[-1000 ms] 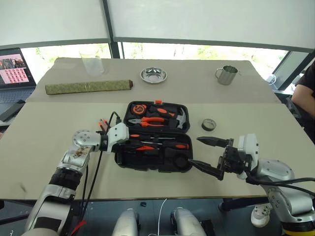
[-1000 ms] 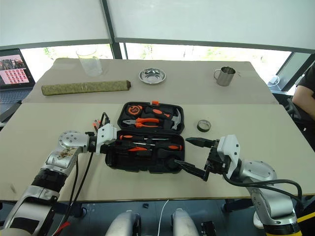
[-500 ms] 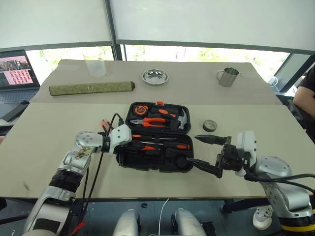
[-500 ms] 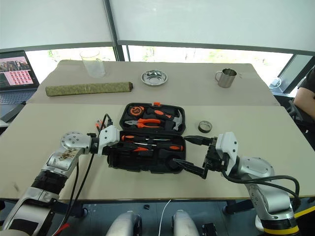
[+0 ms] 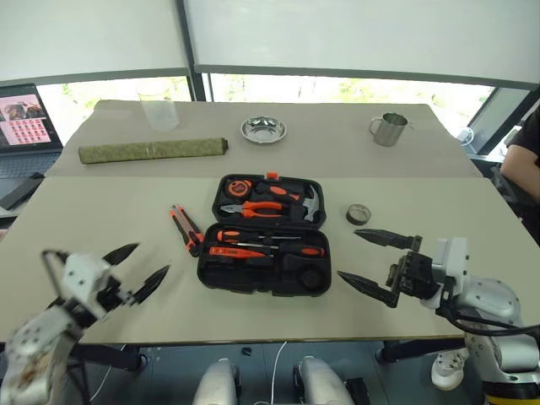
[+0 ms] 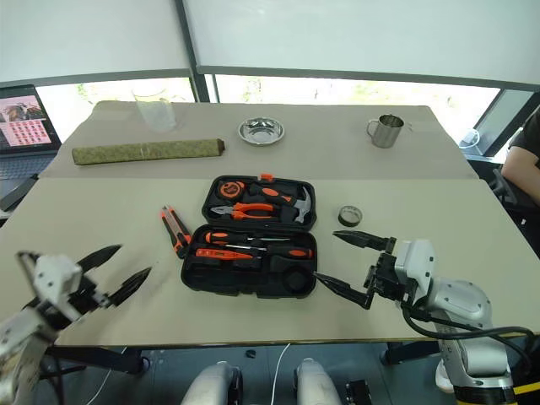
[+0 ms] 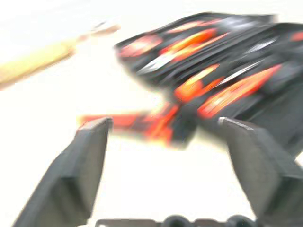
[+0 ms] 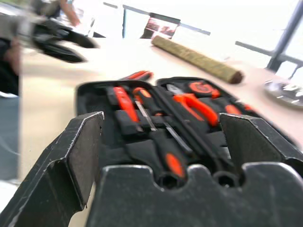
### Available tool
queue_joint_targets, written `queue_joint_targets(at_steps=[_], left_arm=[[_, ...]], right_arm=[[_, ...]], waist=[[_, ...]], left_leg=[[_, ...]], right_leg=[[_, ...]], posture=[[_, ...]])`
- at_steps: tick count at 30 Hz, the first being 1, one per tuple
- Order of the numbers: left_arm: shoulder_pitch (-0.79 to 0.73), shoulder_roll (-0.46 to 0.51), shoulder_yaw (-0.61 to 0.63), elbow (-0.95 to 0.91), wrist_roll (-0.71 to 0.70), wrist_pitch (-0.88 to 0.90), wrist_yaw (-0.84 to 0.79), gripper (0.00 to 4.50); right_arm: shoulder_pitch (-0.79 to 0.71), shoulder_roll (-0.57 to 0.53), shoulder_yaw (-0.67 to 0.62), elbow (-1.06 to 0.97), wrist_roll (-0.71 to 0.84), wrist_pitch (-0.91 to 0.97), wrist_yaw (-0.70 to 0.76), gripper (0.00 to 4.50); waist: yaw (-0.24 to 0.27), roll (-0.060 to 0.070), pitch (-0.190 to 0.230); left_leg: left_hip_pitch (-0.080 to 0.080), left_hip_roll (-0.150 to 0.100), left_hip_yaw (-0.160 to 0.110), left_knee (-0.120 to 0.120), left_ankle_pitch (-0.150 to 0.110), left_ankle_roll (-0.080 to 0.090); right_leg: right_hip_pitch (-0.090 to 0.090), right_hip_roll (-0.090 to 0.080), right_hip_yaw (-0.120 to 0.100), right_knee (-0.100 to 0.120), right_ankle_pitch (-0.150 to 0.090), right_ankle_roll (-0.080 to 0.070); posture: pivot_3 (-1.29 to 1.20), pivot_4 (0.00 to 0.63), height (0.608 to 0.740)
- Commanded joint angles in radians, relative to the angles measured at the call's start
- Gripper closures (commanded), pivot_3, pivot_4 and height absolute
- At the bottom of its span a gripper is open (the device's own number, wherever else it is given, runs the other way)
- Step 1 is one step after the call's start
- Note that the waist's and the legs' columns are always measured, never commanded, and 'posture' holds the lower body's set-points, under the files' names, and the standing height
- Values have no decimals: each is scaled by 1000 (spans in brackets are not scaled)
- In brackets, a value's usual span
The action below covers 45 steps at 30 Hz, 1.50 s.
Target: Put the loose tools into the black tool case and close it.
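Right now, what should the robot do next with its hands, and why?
Probably reach the left gripper for the utility knife. It lies loose on the table beside the open black tool case, and that gripper hangs nearby with open jaws, holding nothing. The tape roll is also still out, nearer the right gripper.

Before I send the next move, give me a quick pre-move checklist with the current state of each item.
1. Black tool case open, lid flat: ok.
2. Utility knife in case: not ok, on the table beside the case's left edge.
3. Tape roll in case: not ok, on the table right of the case.
4. Left pincer open and empty: ok.
5. Right pincer open and empty: ok.
6. Tester pen stowed: cannot tell.
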Motion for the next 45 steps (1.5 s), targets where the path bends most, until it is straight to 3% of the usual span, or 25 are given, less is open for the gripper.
queue_joint_targets(at_steps=[1, 4, 6, 10, 15, 18, 23, 30, 43, 45], left_arm=[[76, -12, 88, -98, -24, 203, 168, 78], [77, -7, 91, -191, -90, 310, 208, 78], [-16, 23, 60, -273, -166, 478, 287, 78], [-316, 26, 19, -331, -245, 875, 573, 78], [-688, -102, -74, -254, -195, 1220, 834, 78], [-784, -177, -121, -167, -106, 1223, 924, 78], [-872, -218, -207, -32, -8, 1222, 969, 78], [-918, -308, -244, 75, 41, 1156, 953, 78], [-925, -346, -269, 90, 126, 1197, 949, 78], [-914, -351, -260, 116, 133, 1192, 947, 598]], right_arm=[[-4, 15, -44, 16, 13, -49, -15, 0], [-13, 19, -51, 28, 52, -27, -14, 0], [-27, 14, -44, 34, 61, -19, -4, 0], [-55, 4, -30, 27, 73, 4, 8, 0], [-74, -14, -4, -36, 106, 85, -3, 0], [-86, -25, -1, -73, 118, 126, -16, 0], [-99, -33, -4, -88, 125, 152, -24, 0], [-97, -25, -14, -114, 127, 160, -49, 0], [-99, -22, -4, -131, 144, 179, -57, 0], [-113, -21, 5, -137, 151, 191, -63, 0]], waist=[[3, -1, 0], [13, -2, 1], [20, -2, 1], [24, -3, 1], [8, -3, 2], [-3, -4, 2], [-2, -6, 3], [2, -6, 3], [6, -6, 3], [5, -6, 3]], left_leg=[[0, 0, 0, 0, 0, 0], [0, 0, 0, 0, 0, 0], [0, 0, 0, 1, 0, 0], [0, 0, -1, 1, 1, 0], [-2, -2, -3, 1, 0, 0], [-2, -2, -5, 1, 0, 0], [-2, -3, -6, 0, 0, -1], [-2, -4, -5, 0, 0, -1], [-2, -4, -5, 0, 0, -1], [-2, -4, -5, 0, 0, -1]], right_leg=[[0, 0, 0, 0, -1, 1], [0, 0, 0, 0, -2, 3], [0, 0, 0, 0, -2, 3], [1, 0, -1, 1, 0, 1], [0, 2, 0, 1, 3, -4], [0, 2, 0, 0, 3, -3], [-1, 3, 0, 1, 4, -4], [0, 1, 0, 0, 4, -3], [1, 1, 0, 0, 4, -3], [1, 1, 0, 0, 4, -3]], posture=[[0, 150, 740], [0, 150, 740], [0, 150, 740], [0, 150, 740], [0, 150, 740], [0, 150, 740], [0, 150, 740], [0, 150, 740], [0, 150, 740], [0, 150, 740]])
